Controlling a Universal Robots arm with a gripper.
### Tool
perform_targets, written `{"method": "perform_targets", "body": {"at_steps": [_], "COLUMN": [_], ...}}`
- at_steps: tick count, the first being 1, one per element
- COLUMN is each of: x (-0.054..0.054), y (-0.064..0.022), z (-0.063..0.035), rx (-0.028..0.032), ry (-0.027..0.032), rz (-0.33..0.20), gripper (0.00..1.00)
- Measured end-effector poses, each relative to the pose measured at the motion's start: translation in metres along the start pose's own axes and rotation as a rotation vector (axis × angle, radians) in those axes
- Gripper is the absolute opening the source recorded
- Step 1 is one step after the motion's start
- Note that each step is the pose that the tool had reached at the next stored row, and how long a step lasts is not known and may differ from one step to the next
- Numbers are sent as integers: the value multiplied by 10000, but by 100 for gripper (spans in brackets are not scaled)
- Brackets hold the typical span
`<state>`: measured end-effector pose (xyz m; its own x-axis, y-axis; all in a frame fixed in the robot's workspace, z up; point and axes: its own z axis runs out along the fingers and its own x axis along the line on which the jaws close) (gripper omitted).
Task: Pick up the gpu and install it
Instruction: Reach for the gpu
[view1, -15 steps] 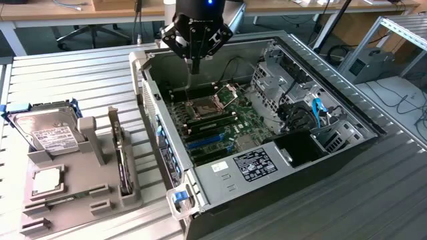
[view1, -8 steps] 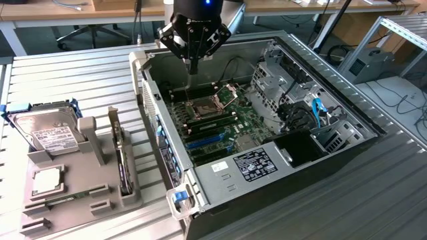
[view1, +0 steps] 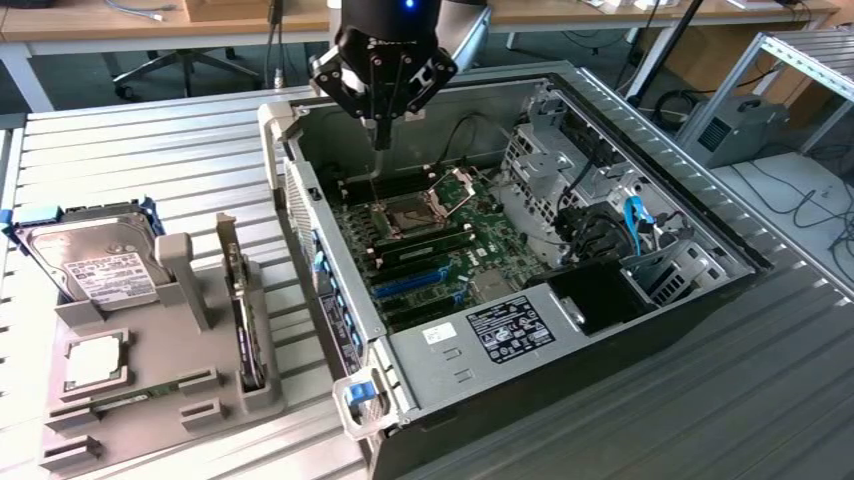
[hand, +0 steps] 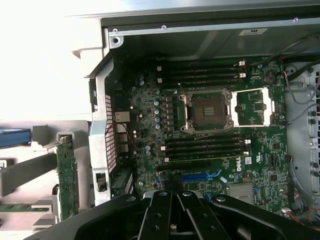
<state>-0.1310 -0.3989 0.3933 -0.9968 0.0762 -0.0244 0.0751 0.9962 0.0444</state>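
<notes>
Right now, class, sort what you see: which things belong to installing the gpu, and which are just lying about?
Belongs to the job: gpu, on edge in the grey holder; gripper, shut, above the open computer case; motherboard inside it.
Just lying about: hard drive; memory stick; processor chip, all in the same holder.

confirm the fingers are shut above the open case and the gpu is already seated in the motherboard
Wrong on the gpu: it stands on edge in the grey holder outside the case, as the exterior view shows. The fingers are shut above the case.
</notes>
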Motion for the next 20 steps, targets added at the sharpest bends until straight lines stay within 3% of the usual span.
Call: {"method": "perform_targets", "body": {"at_steps": [20], "x": [60], "y": [-5], "z": [-2], "rx": [0], "ry": [0], "rz": [0], "gripper": [11]}}
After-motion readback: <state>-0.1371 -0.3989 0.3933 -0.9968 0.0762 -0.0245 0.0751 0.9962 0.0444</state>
